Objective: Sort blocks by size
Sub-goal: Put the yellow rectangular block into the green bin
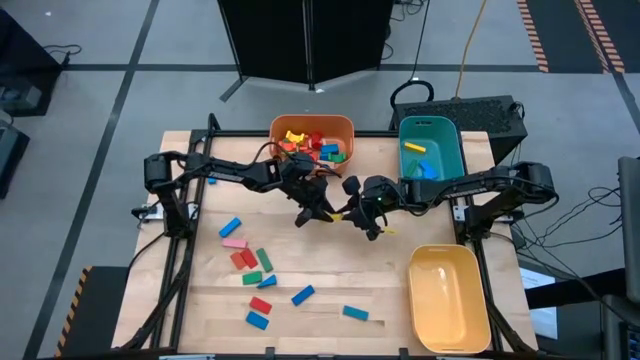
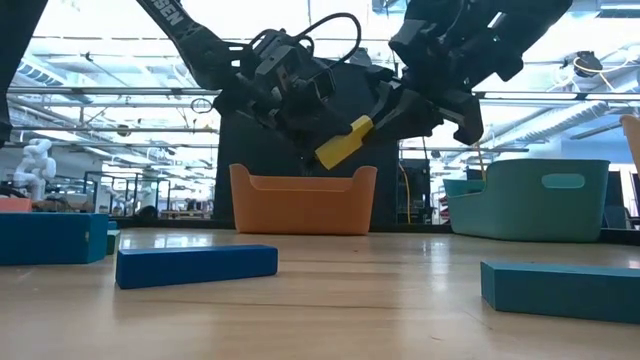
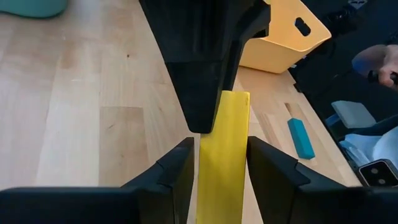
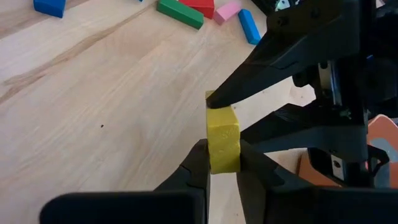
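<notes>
Two tools pinch one smooth, seemingly wooden yellow block [image 2: 345, 143].

- Worktop [image 1: 330, 275]: pale wooden planks with visible grain, smooth, with a slight sheen.
- Yellow block [image 3: 224, 155]: painted, matt, with a slightly rough end face.
- Orange bin [image 2: 303, 200], teal bin [image 2: 540, 200] and yellow bin [image 1: 448, 298]: smooth moulded plastic, softly glossy.
- End effector fingers [image 3: 168, 177]: dark matt plastic.

My two arms are matte black, jointed links with chunky housings. The left claw [image 2: 335, 125] carries a looping black cable and white lettering up its link. The right claw [image 2: 455, 105] has blocky, tapered black fingers [image 4: 193, 168].
</notes>
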